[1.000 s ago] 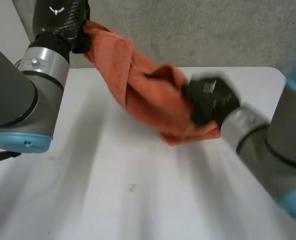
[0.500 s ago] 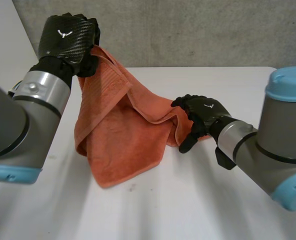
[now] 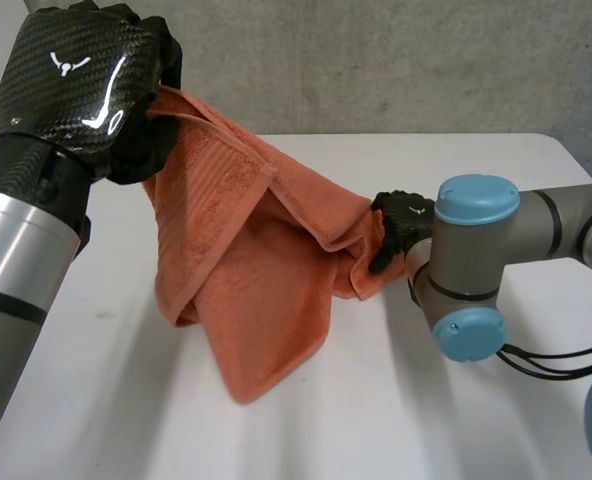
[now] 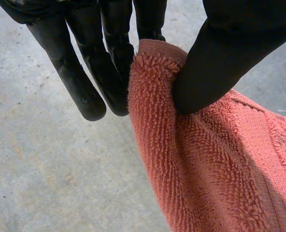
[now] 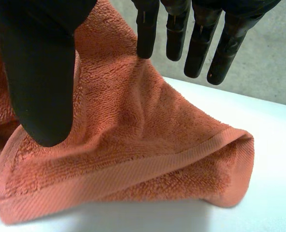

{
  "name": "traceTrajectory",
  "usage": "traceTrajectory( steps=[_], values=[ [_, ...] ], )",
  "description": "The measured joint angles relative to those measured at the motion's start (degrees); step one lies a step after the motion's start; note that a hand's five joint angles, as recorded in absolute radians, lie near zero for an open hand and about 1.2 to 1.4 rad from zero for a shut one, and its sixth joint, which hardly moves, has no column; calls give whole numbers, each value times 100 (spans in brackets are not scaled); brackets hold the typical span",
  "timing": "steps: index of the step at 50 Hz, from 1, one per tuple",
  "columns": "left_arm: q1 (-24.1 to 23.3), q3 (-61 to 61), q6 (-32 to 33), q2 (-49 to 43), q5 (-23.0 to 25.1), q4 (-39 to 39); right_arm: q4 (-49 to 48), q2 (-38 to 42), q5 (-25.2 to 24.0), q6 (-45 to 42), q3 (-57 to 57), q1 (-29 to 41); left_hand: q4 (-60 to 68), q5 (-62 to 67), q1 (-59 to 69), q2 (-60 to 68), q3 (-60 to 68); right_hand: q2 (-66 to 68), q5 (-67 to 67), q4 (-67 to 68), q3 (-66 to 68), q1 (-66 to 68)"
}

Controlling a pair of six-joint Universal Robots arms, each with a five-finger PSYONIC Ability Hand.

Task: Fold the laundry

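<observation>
1. The orange towel [image 3: 246, 290] is strung between the two hands over the white counter [image 3: 456, 420]. One end is lifted high at the far left. The other end sits low near the middle right.
2. Its hemmed edge runs down from the raised end in a long slant. The body hangs in loose folds to a point over the near middle of the counter.
3. In the right wrist view, a folded, hemmed edge of the towel lies on the counter just under the hand.
4. Bare counter lies open in front of the towel, along its near side and out to the right. A further strip runs behind the cloth to the far edge, where the grey wall [image 3: 376, 60] stands.
5. The left hand [image 3: 76, 85] is held up well above the counter, its back toward the head camera. Its wrist view shows the thumb pressing the towel's top edge against the fingers [image 4: 116, 72], a firm pinch.
6. The right hand [image 3: 401, 220] reaches in low from the right, with the arm stretched level across the counter. Its thumb lies on the near face of the cloth and its fingers are nearly straight behind a raised peak, pinching the towel's end between them.
</observation>
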Motion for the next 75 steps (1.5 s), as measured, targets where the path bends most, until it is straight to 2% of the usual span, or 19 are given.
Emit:
traceTrajectory(
  steps=[8,15,23,24,26,29,30,32,34,39,44,46,47,50,56,61,65,70,75],
  values=[
    [-14,-63,2,70,-1,-63,41,85,-65,233,-152,169,0,0,0,0,0,0,30,20,6,3],
    [-7,-79,-2,65,-1,-64,182,61,-436,842,-191,184,0,0,0,0,0,0,31,20,6,3],
    [-13,-107,-18,95,-6,-71,222,255,-574,1354,-399,177,0,0,0,1,0,148,193,190,169,174],
    [-14,-112,-29,109,-9,-74,226,366,-574,1468,-504,176,0,0,0,1,0,896,750,802,816,722],
    [-12,-117,-59,129,-13,-77,228,458,-568,1544,-597,176,0,0,0,1,0,1164,992,1063,1064,960],
    [-2,-118,-116,143,-16,-80,226,750,-509,1663,-924,170,0,0,0,1,0,2602,2281,2382,2497,2126],
    [3,-118,-136,145,-16,-81,225,786,-485,1650,-979,165,0,0,0,1,0,2602,2281,2382,2497,2126],
    [25,-118,-199,145,-15,-84,222,835,-390,1551,-1099,145,0,0,0,1,0,4501,4274,4369,4369,3694],
    [41,-118,-232,143,-14,-84,222,836,-353,1493,-1130,136,0,0,0,1,0,4648,4457,4594,4559,3749],
    [209,-118,-332,120,7,-80,243,605,-178,966,-1173,75,0,0,0,2,0,4676,4524,4701,4636,3749],
    [506,-115,-351,64,53,-73,262,-202,-198,44,-943,4,0,0,0,2,0,4676,4542,4701,4636,3749],
    [645,-118,-352,8,107,-74,302,-727,-293,-659,-766,-38,1,0,0,2,2,4676,4561,4702,4636,3751],
    [755,-123,-352,-65,172,-75,404,-1199,-421,-1427,-578,-87,0,0,0,2,4,4675,4580,4702,4636,3792],
    [941,-141,-349,-292,343,-99,704,-1824,-607,-2663,-286,-166,1,0,0,3,6,4676,4594,4702,4636,3792],
    [1152,-131,-320,-1012,636,-305,1947,-2611,-598,-4515,288,-251,1,0,0,4,6,4676,4596,4702,4636,3792],
    [1193,20,-201,-1819,709,-715,3012,-2794,-439,-4889,690,-242,1,0,0,5,6,4676,4597,4702,4642,3792],
    [1203,221,32,-2482,715,-1121,3493,-2752,-391,-4945,983,-213,1,0,0,5,6,4676,4597,4702,4642,3792],
    [1261,667,511,-3244,691,-1456,3463,-2312,-368,-5145,1076,-178,1,0,0,5,6,4676,4597,4702,4642,3792],
    [1375,1717,950,-3866,664,-1478,2872,-1529,-341,-5335,228,-186,1,0,0,5,7,4676,4597,4702,4643,3792]
  ],
)
